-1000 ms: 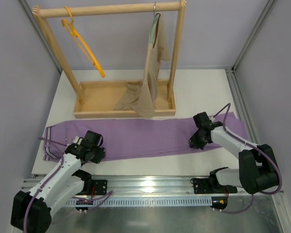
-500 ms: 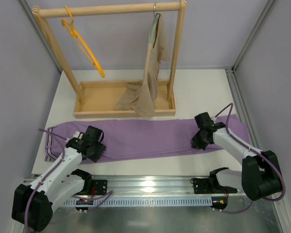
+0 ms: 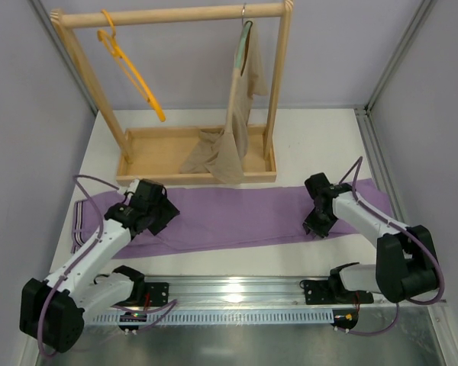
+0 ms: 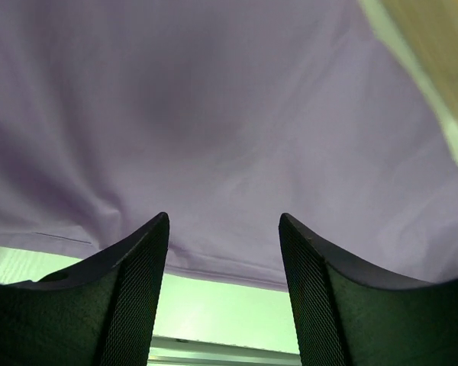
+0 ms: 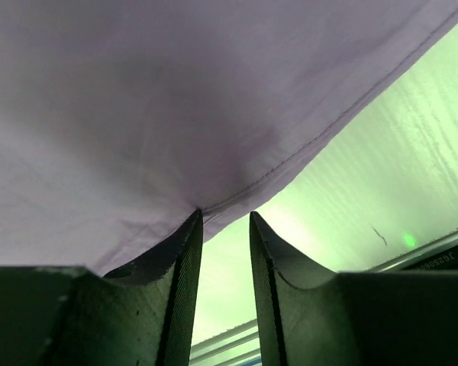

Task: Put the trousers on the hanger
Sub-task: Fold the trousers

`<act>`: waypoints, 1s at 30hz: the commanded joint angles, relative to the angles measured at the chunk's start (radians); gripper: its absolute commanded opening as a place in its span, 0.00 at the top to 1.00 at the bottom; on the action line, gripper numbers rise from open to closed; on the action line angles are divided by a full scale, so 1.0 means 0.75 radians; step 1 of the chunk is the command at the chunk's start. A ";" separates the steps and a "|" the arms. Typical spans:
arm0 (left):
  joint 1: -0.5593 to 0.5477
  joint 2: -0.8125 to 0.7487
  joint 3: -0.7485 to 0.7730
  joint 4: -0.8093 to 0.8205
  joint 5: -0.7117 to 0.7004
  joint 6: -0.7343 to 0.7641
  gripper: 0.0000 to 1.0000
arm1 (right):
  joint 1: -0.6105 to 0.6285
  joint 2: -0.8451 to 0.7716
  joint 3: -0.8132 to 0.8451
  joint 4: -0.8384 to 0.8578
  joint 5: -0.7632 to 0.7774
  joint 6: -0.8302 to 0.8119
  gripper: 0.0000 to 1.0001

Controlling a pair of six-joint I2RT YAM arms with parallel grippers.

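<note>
The lilac trousers (image 3: 237,217) lie flat across the white table in front of the wooden rack, striped waistband at the left end. The orange-yellow hanger (image 3: 130,70) hangs from the rack's top bar at the left. My left gripper (image 3: 162,221) stands over the trousers near the waistband end; its jaws are open wide, with only cloth (image 4: 214,114) and bare table beyond them. My right gripper (image 3: 314,226) is at the near edge of the leg end, its jaws slightly apart, with the hem (image 5: 290,164) lying just past the fingertips and nothing between them.
A wooden rack (image 3: 172,15) with a tray base (image 3: 195,179) stands at the back of the table. A beige garment (image 3: 233,145) hangs from a second hanger on its right side and drapes into the tray. A metal rail (image 3: 237,290) runs along the near edge.
Both grippers have let go of the trousers and opened. The left gripper has moved back and to the right over the cloth, and the waistband end has stayed where it was. The right gripper has barely moved.
</note>
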 commanded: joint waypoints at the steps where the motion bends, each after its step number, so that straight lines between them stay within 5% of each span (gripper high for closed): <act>1: 0.010 0.072 -0.104 0.144 0.047 0.009 0.39 | -0.012 0.045 0.073 -0.067 0.141 0.039 0.65; 9: 0.104 0.340 -0.086 0.067 -0.035 -0.014 0.39 | -0.024 0.167 0.052 0.120 0.299 -0.075 0.63; 18: 0.258 0.383 -0.166 0.161 0.033 -0.086 0.38 | -0.043 0.363 0.173 0.427 0.315 -0.329 0.64; 23: 0.260 0.436 -0.135 0.167 0.051 -0.088 0.39 | -0.051 0.497 0.332 0.365 0.297 -0.374 0.64; 26: 0.258 0.455 -0.145 0.169 0.049 -0.081 0.39 | -0.061 0.428 0.329 0.209 0.305 -0.268 0.64; 30: 0.260 0.461 -0.188 0.214 0.078 -0.094 0.39 | -0.120 0.266 0.177 0.311 0.185 -0.233 0.63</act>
